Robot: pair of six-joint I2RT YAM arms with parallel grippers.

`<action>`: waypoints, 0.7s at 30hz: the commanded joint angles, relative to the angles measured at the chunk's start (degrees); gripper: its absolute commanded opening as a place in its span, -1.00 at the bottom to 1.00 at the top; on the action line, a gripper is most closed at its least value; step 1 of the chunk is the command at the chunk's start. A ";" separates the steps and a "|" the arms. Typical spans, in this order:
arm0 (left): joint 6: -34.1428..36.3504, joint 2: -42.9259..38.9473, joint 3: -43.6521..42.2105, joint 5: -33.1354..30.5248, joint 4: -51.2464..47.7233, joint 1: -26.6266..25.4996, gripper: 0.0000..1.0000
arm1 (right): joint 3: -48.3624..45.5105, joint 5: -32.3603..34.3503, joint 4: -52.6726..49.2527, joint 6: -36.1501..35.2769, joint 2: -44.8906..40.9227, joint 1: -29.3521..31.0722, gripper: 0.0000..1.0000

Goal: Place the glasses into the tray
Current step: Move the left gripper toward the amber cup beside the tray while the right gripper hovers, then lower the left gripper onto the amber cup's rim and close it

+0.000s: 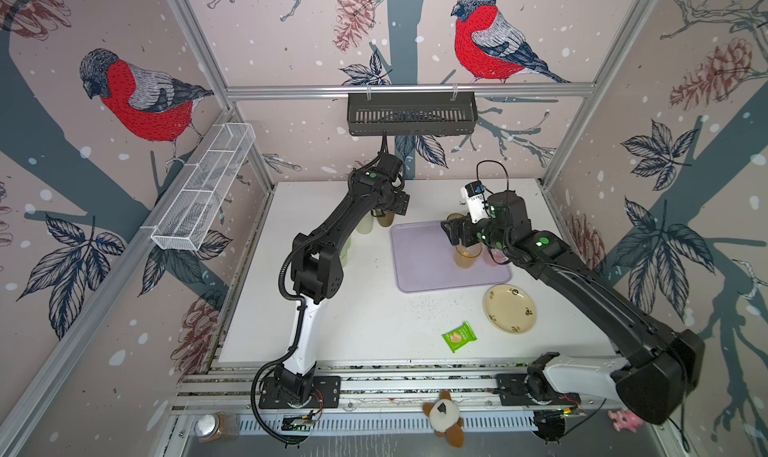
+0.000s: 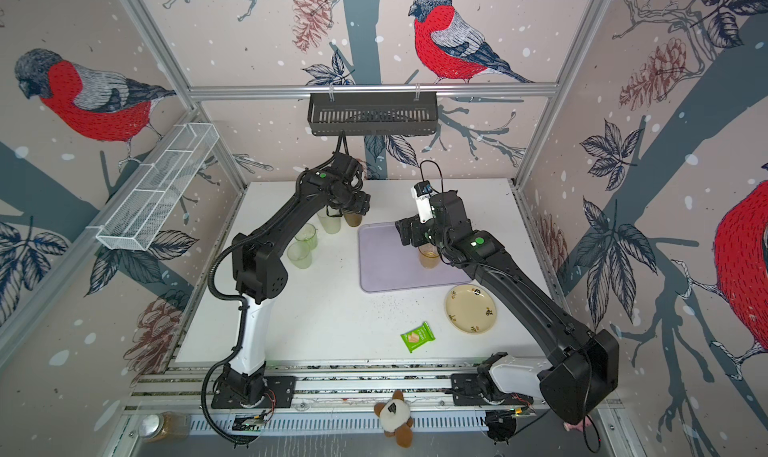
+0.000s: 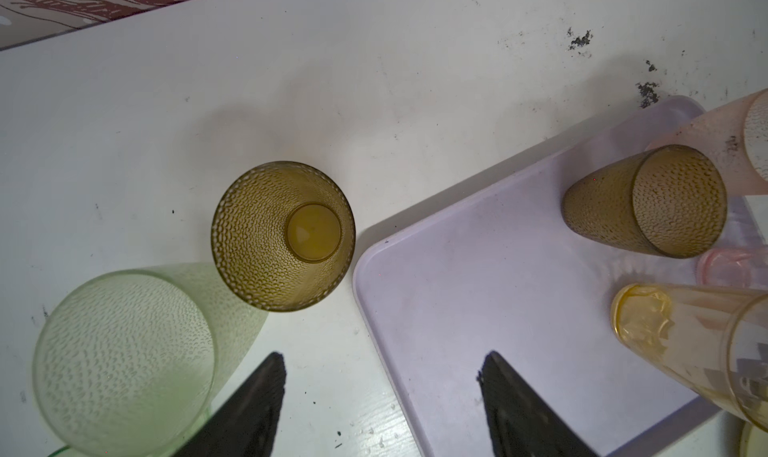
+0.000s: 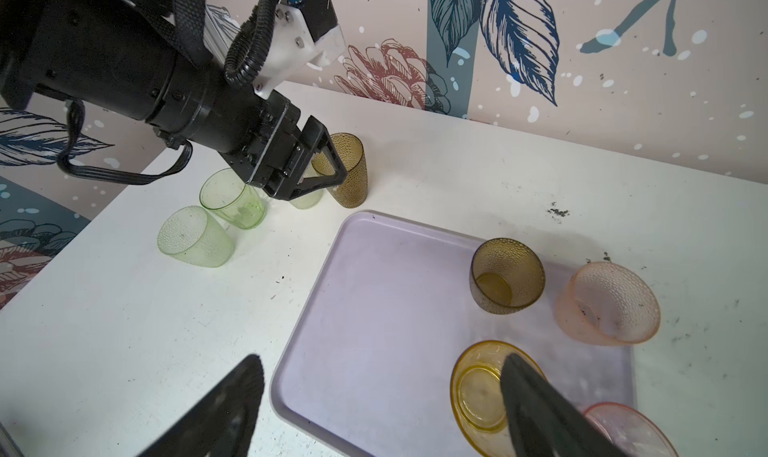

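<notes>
Looked down on a white desk (image 1: pixel 353 309) walled in bird wallpaper (image 1: pixel 137 97). Found the tray (image 1: pixel 419 268) right of centre. Counted on the tray a brown glass (image 4: pixel 507 276), upright toward the far edge, and an amber glass (image 4: pixel 478 388), upright nearer the middle. Noted a pink glass (image 4: pixel 609 305) at the tray's far right corner and a second pink glass (image 4: pixel 627 430) by its right edge; could not tell whether inside the rim. Spotted a second brown glass (image 3: pixel 282 234) upright on the desk just off the tray's far left corner, a frosted glass (image 3: pixel 124 363) beside that, then a green glass (image 4: pixel 232 199) and a second green glass (image 4: pixel 195 236) further left of the tray. Saw left fingers (image 3: pixel 257 401) spread, gripping nothing, hung close by the second brown glass. Saw right fingers (image 4: pixel 232 401) spread wide above the tray, gripping nothing, with one finger crossing the amber glass in the wrist view.
</notes>
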 commanded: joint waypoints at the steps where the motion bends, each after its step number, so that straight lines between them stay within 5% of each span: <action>1: 1.02 1.62 0.81 -1.31 -0.19 0.02 0.46 | -0.01 0.37 0.33 0.03 0.46 -0.19 0.79; 21: 3.63 6.61 1.33 -8.91 2.62 -0.49 0.30 | 0.03 -4.11 -0.82 -0.78 1.86 -0.43 0.82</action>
